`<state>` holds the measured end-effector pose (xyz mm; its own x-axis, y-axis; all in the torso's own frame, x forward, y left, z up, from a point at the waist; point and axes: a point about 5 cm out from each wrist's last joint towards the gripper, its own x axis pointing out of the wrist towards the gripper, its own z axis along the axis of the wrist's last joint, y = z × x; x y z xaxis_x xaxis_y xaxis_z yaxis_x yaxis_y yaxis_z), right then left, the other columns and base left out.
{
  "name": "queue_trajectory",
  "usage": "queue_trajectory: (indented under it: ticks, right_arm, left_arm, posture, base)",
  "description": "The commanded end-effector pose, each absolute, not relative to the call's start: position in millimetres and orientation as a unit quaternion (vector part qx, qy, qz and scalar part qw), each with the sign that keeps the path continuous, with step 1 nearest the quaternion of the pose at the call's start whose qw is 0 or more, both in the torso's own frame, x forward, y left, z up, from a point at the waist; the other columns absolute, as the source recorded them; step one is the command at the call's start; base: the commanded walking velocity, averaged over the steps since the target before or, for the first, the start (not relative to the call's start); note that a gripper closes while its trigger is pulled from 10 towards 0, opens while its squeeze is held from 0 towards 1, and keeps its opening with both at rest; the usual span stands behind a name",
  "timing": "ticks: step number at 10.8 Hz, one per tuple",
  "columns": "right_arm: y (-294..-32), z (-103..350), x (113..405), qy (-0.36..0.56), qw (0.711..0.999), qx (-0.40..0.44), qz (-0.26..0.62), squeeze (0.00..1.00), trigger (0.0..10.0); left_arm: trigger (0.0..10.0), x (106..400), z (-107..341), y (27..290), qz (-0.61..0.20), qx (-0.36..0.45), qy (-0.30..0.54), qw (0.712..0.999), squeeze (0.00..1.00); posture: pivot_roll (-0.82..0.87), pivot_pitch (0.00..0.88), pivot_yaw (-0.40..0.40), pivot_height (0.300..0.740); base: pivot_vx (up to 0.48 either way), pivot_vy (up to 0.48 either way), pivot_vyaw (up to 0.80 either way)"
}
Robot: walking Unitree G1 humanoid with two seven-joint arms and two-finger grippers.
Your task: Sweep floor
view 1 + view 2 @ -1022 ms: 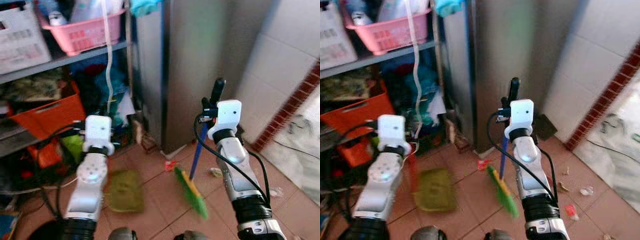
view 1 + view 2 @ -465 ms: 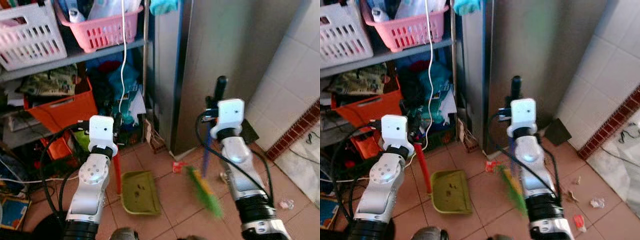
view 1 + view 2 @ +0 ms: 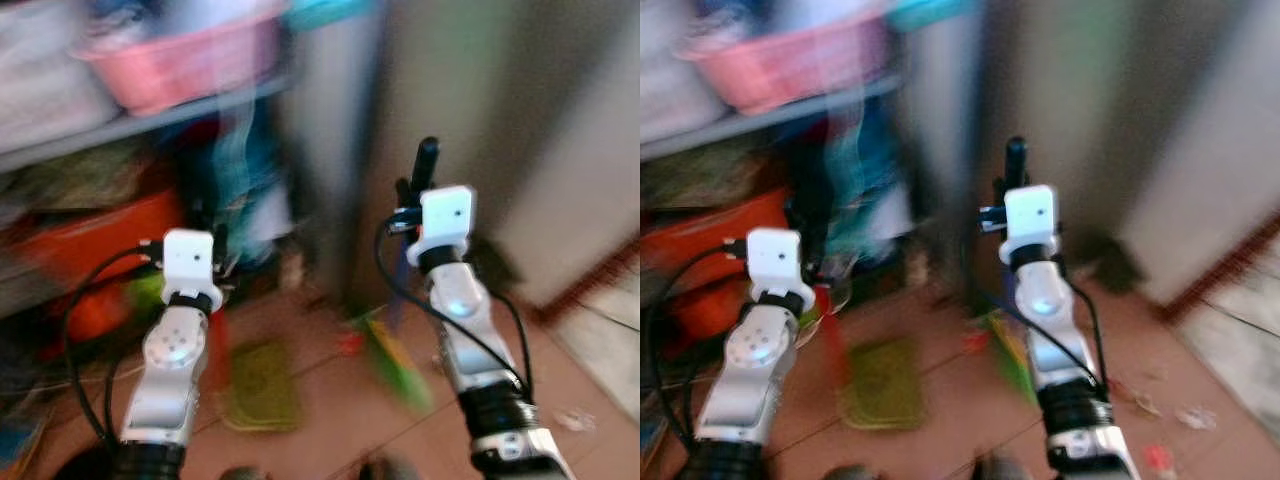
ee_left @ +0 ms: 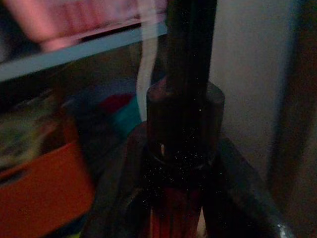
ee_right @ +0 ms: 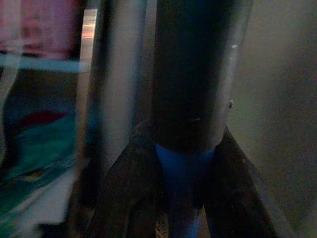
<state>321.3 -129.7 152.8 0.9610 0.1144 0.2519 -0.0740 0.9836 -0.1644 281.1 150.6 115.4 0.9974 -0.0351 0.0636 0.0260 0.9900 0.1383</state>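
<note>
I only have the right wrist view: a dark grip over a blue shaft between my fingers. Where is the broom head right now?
Observer: The green broom head is down on the tiled floor, ahead of the right end effector, which is shut on the blue handle.
Operator: And the dustpan?
Observer: The green dustpan lies flat on the floor to the broom's left; the left end effector is shut on its red handle.
Operator: Any litter?
Observer: A small red scrap lies by the broom head; the head views are blurred.
</note>
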Motion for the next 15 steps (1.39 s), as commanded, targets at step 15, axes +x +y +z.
queue_trajectory:
  ticks: [15]
  right_arm:
    - [-82,137,319,-0.106,0.977,-0.049,0.18,0.0,10.0]
  left_arm:
    - [10.0,301,120,139,0.025,0.054,-0.055,0.997,0.0]
  posture:
    - [0.01,0.092,0.023,0.74]
  base:
    - [0.0,0.0,0.0]
